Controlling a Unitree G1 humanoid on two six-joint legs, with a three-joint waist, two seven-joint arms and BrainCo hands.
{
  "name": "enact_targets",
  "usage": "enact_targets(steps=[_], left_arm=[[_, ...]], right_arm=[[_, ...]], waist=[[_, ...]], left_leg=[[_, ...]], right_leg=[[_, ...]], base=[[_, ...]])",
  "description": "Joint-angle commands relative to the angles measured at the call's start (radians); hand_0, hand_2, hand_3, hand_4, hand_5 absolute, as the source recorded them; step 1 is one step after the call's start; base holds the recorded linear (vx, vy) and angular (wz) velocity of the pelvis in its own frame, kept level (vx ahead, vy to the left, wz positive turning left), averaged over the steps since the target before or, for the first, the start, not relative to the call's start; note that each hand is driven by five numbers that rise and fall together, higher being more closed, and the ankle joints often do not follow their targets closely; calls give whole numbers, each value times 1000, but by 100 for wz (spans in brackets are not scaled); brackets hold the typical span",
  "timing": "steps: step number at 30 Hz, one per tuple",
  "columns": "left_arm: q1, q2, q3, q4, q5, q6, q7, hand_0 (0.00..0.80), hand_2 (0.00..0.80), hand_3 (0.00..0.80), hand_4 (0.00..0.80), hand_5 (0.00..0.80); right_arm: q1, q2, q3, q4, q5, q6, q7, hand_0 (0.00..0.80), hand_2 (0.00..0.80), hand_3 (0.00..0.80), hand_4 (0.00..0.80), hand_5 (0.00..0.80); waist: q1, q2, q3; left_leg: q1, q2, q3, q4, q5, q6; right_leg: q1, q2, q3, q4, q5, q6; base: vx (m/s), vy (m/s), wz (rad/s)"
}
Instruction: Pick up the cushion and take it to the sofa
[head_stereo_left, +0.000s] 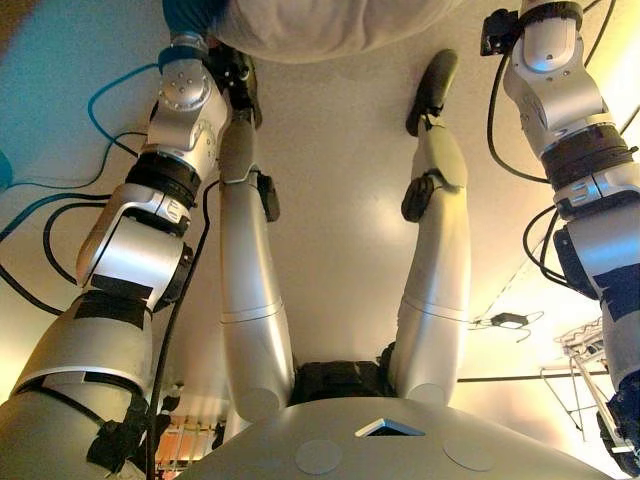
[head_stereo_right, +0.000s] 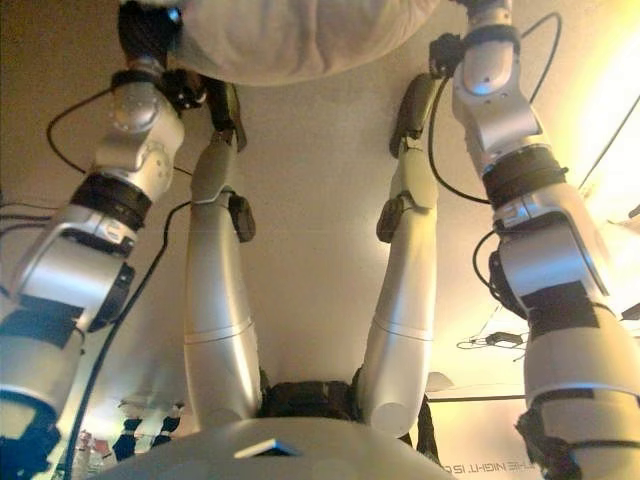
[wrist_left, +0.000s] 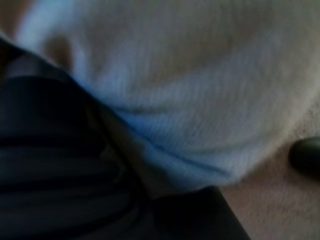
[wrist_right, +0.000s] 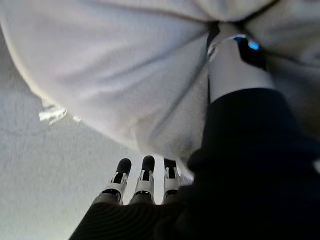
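An off-white cushion hangs at the top of the eye views, above the floor, between my two arms. My left hand is at its left end; only the dark cover shows, and the left wrist view shows that cover pressed against the cushion, with the fingers hidden. My right hand is at the cushion's right end. Its fingers are straight, with their tips against the cushion's underside.
Beige carpet floor lies below the cushion. A blue cable loops on the floor at the left. A small black adapter and a metal wire rack stand at the right.
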Motion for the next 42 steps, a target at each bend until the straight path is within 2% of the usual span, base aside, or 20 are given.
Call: enact_targets(steps=[1, 2, 3, 4, 5, 6, 7, 12, 16, 21, 24, 26, 29, 35, 39, 42], left_arm=[[-47, -101, -47, -83, -68, 31, -167, 0, 0, 0, 0, 0], [-51, -108, -51, -90, -79, 24, -194, 60, 60, 60, 60, 60], [-50, -120, -62, -115, -95, 17, -223, 800, 800, 800, 800, 800], [-48, -127, -69, -133, -108, 13, -245, 800, 800, 800, 800, 800], [-45, -136, -71, -152, -115, 5, -265, 800, 800, 800, 800, 800], [-36, -150, -71, -182, -121, 0, -288, 800, 800, 800, 800, 800], [-29, -161, -74, -207, -127, -5, -295, 800, 800, 800, 800, 800], [35, -217, -66, -310, -155, -27, -300, 800, 800, 800, 800, 800], [98, -236, -54, -385, -117, -55, -235, 800, 800, 800, 800, 800], [278, -233, -16, -529, -35, -132, -148, 800, 800, 800, 800, 800], [380, -226, 0, -602, 21, -146, -105, 800, 800, 800, 800, 800], [462, -218, 10, -661, 58, -145, -80, 800, 800, 800, 800, 800], [559, -196, 31, -725, 51, -136, -86, 800, 800, 800, 800, 800], [714, -146, 80, -826, 19, -91, -108, 800, 800, 800, 800, 800], [805, -108, 113, -869, 15, -61, -144, 800, 800, 800, 800, 800], [874, -88, 144, -918, 36, -63, -140, 800, 800, 800, 800, 800]], right_arm=[[-85, 56, 78, -157, 122, -12, 181, 0, 0, 0, 0, 0], [-89, 63, 80, -164, 150, -6, 217, 0, 0, 0, 0, 0], [-90, 75, 87, -185, 184, 4, 270, 0, 0, 0, 0, 0], [-90, 82, 90, -204, 212, 20, 319, 0, 0, 0, 0, 0], [-89, 89, 94, -223, 233, 33, 356, 317, 317, 317, 317, 317], [-83, 96, 99, -244, 252, 36, 396, 675, 675, 675, 675, 675], [-80, 103, 101, -264, 258, 37, 421, 800, 800, 800, 800, 800], [-42, 130, 82, -344, 255, 22, 432, 800, 800, 800, 800, 800], [16, 135, 37, -395, 207, -2, 403, 800, 800, 800, 800, 800], [212, 111, -30, -522, 111, -56, 340, 800, 800, 800, 800, 800], [340, 108, -63, -589, 33, -68, 311, 800, 800, 800, 800, 800], [440, 102, -86, -638, -37, -69, 279, 800, 800, 800, 800, 800], [566, 97, -122, -707, -61, -83, 271, 800, 800, 800, 800, 800], [784, 86, -220, -809, -73, -80, 311, 800, 800, 800, 800, 800], [907, 81, -264, -850, -67, -58, 351, 800, 800, 800, 800, 800], [985, 85, -287, -897, -75, -74, 355, 800, 800, 800, 800, 800]], waist=[[5, 60, -1], [5, 61, -1], [6, 64, -1], [6, 65, -1], [7, 67, -1], [9, 68, -1], [10, 69, -1], [17, 70, -1], [18, 65, -1], [18, 52, -1], [19, 43, -1], [17, 35, -1], [15, 20, -1], [13, -8, -2], [12, -12, -80], [12, -10, -142]], left_leg=[[-65, -37, -12, -19, 47, 46], [-67, -38, -12, -22, 48, 45], [-71, -41, -13, -26, 50, 45], [-73, -42, -13, -28, 52, 45], [-73, -44, -14, -31, 54, 45], [-75, -47, -16, -34, 56, 45], [-77, -48, -17, -37, 59, 46], [-69, -56, -29, -48, 71, 48], [-39, -58, -38, -65, 82, 50], [89, -51, -47, -107, 99, 47], [193, -42, -46, -128, 105, 41], [296, -29, -30, -148, 105, 34], [459, -2, 9, -199, 99, 24], [779, 16, 88, -289, 76, 24], [937, 30, 115, -339, 63, 31], [1044, 38, 126, -387, 59, 36]], right_leg=[[-24, 1, 8, 36, 10, -1], [-26, 0, 9, 32, 11, 0], [-31, -3, 9, 27, 14, 2], [-32, -3, 9, 23, 16, 3], [-34, -4, 10, 21, 17, 4], [-36, -7, 10, 19, 18, 6], [-36, -9, 10, 13, 21, 8], [-24, -15, 7, -2, 32, 13], [7, -18, 0, -28, 49, 19], [136, -31, -23, -86, 71, 24], [239, -42, -41, -116, 79, 26], [340, -53, -62, -149, 89, 28], [497, -67, -100, -215, 102, 35], [811, -67, -166, -297, 96, 33], [952, -70, -172, -333, 84, 31], [1053, -71, -174, -364, 74, 33]], base=[[-2, -10, 9], [-3, -8, 13], [-4, -8, 11], [-5, -10, 11], [-4, -25, 9], [-3, -37, 8], [-5, -47, 8], [-18, -54, 6], [-40, -79, 6], [-55, -87, 3], [-50, -78, -4], [-40, -79, -8], [-24, -84, -9], [-10, -69, -20], [56, -21, -18], [115, -13, -12]])
